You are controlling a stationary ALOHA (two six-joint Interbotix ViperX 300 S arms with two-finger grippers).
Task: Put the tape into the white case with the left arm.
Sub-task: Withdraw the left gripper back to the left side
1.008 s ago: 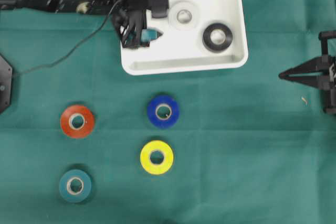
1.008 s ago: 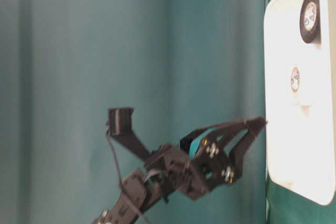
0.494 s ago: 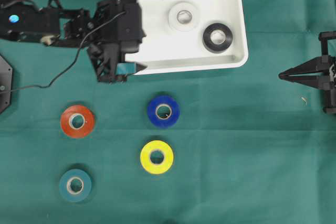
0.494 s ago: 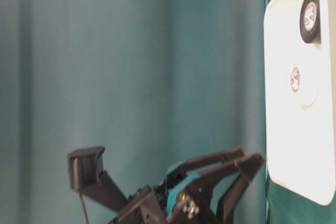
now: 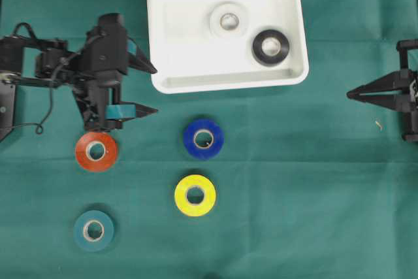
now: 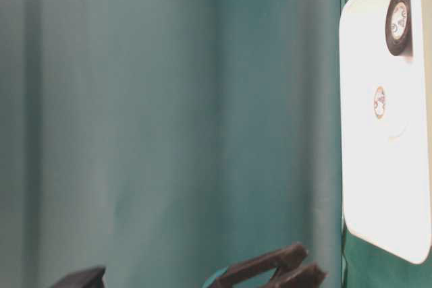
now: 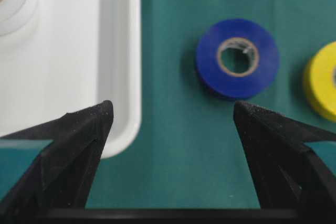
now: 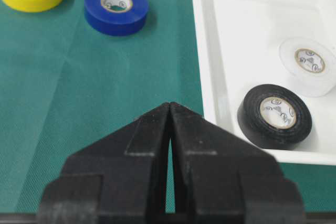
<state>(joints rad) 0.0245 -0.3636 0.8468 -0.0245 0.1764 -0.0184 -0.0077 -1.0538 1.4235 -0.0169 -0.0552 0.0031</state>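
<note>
The white case point(image 5: 287, 70) sat at upper centre, holding a white roll point(image 5: 228, 20) and a black roll point(image 5: 270, 46). At left, the left gripper point(image 5: 151, 89) stood empty with fingers wide apart; at the right edge, the right gripper point(image 5: 350, 94) was pressed together. Blue tape point(image 5: 203, 138) lay below the case.

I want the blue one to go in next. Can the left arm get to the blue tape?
Probably yes. The left end effector is open and empty, and only bare green cloth lies between it and the blue tape.
</note>
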